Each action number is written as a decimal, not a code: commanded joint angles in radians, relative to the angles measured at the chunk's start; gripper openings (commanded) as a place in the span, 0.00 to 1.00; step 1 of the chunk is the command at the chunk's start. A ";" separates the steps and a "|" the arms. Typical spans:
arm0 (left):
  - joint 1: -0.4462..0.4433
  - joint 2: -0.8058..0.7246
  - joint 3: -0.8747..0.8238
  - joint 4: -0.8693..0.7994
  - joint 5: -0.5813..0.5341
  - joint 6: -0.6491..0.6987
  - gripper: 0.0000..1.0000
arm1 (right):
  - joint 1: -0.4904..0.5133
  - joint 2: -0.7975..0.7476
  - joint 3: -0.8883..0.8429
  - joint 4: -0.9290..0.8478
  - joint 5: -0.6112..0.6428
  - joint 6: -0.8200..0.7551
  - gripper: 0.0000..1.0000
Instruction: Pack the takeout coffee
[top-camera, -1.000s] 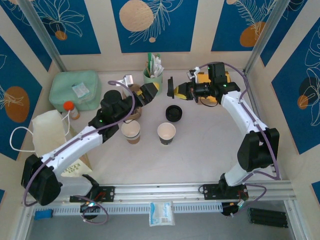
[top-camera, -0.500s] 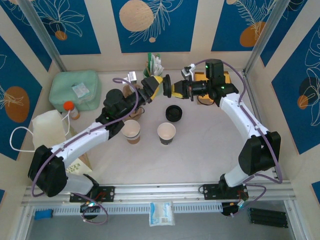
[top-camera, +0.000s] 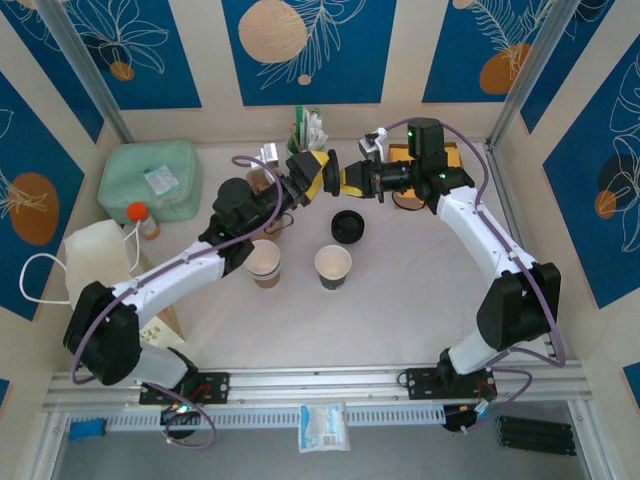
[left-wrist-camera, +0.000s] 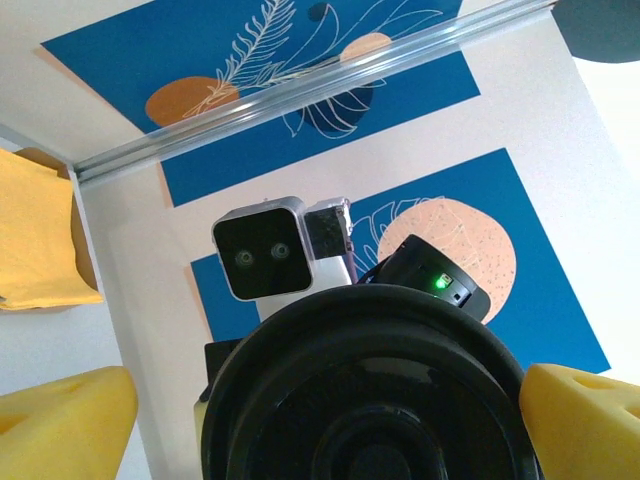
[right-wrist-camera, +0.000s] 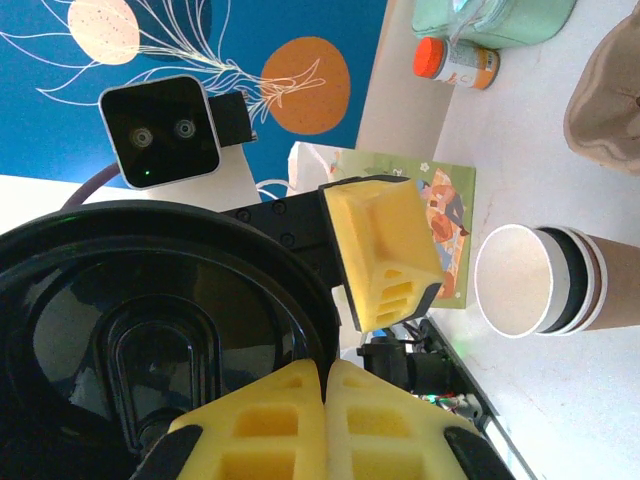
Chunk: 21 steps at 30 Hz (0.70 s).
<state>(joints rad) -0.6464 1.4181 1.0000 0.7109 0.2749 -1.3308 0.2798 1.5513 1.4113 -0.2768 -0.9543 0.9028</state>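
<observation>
Your right arm rises from its base, bends over the far middle of the table and turns its wrist sideways, so the right gripper points across at the left one; its two yellow fingers are pressed together on the rim of a black lid, which it holds on edge in the air; your left arm reaches diagonally from its base, and the left gripper faces the lid flat-on, jaws spread wide with the lid between them; I cannot tell whether they touch its rim; the takeout coffee is not assembled: a brown paper cup stands uncovered on the base side of the left gripper, beside the left forearm, and a second cup stands uncovered just to its right; a second lid lies flat on the table almost under the held one; the mint-green cup of stirrers stands just beyond the left gripper, close to the back wall; the brown pulp carrier sits partly under the left arm; a mint-green bag, an orange-capped bottle and a white bag stay well off to the left gripper's left; the open surface is on the base side of the right gripper, between the second cup and the right arm.
</observation>
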 joint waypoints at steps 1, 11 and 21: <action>-0.007 0.008 0.048 0.059 0.027 -0.005 0.96 | 0.004 -0.003 0.017 0.001 -0.024 0.011 0.00; -0.007 0.019 0.048 0.070 0.027 -0.013 0.93 | 0.012 0.001 0.015 0.005 -0.023 0.013 0.00; -0.009 0.030 0.035 0.082 0.020 -0.018 0.91 | 0.015 0.003 0.022 0.003 -0.026 0.013 0.00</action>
<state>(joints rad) -0.6495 1.4433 1.0210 0.7410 0.2813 -1.3384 0.2890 1.5524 1.4113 -0.2760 -0.9543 0.9077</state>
